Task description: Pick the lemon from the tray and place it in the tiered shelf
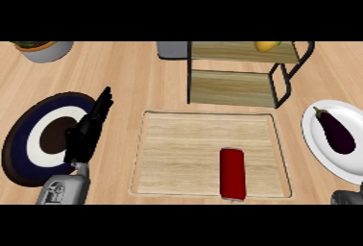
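The lemon (265,45) sits on the tiered shelf's (234,86) top level, half cut off, while the left hand (90,127) rests open-fingered and the right hand is hidden.

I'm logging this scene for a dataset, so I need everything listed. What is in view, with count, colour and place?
Tray: one, light wood, centre of the counter.
Can: one, red, lying on its side on the tray's near right part.
Tiered shelf: one, wooden boards in a black frame, beyond the tray.
Lemon: one, yellow, on the shelf's top board, partly cut off.
Round plate: one, dark blue with white ring and brown middle, left.
White plate: one, right edge.
Eggplant: one, dark purple, on the white plate.
Pot: one, grey, with a plant, far left corner.
Grey container: one, behind the shelf.
Left hand: black, fingers straight, over the round plate.
Right hand: only a dark bit at the lower right corner.
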Robot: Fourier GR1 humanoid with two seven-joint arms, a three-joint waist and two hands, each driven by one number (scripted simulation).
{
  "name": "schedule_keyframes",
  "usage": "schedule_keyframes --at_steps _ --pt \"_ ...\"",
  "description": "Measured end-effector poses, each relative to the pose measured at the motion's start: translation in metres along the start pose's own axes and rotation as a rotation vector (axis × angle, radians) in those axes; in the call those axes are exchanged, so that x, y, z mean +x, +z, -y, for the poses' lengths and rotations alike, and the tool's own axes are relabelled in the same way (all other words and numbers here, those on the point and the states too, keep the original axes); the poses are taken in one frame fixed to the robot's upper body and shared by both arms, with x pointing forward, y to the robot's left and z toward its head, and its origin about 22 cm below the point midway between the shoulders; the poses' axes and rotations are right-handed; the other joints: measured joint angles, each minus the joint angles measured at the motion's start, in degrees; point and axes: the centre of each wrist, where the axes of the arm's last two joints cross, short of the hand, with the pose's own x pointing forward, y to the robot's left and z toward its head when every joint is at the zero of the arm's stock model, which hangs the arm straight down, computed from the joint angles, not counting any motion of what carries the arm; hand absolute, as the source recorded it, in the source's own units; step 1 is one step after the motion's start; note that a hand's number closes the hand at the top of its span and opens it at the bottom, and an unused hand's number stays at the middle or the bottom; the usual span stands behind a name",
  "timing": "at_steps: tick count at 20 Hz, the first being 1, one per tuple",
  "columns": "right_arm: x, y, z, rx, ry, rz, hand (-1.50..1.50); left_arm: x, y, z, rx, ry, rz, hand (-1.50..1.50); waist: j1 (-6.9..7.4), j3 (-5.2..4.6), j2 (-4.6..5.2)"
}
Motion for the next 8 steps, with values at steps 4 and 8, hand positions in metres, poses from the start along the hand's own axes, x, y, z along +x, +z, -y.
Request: schedule_keyframes --at_steps 4,8 --pt "-0.016 -0.006 0.044 0.03 0.052 0.002 -1.5 -0.008 0.004 -0.002 0.012 0.002 -0.009 0.0 -0.75 0.01 -0.2" --pt "-0.035 -0.009 0.085 0.058 0.081 0.004 -1.5 -0.009 0.008 -0.006 0.026 -0.003 -0.009 0.0 -1.08 0.05 -0.35"
